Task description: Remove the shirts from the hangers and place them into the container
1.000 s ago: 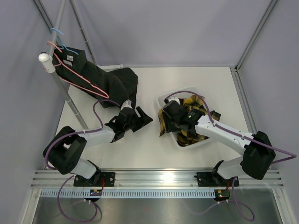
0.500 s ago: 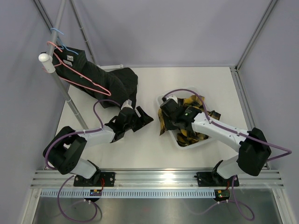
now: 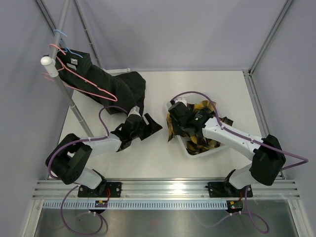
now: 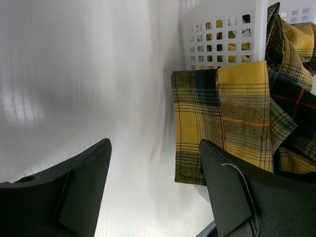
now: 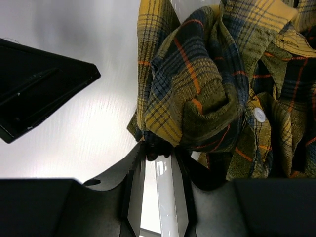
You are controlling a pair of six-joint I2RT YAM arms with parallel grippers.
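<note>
One white button (image 5: 259, 114) (right wrist only) on plaid shirt (image 5: 197, 89)

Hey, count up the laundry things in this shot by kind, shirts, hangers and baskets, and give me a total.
Shirts: 2 (plaid shirt, black shirt)
Hangers: 2 (1 pink hanger, 1 blue hanger)
Baskets: 1 (white basket)
Total: 5
</note>
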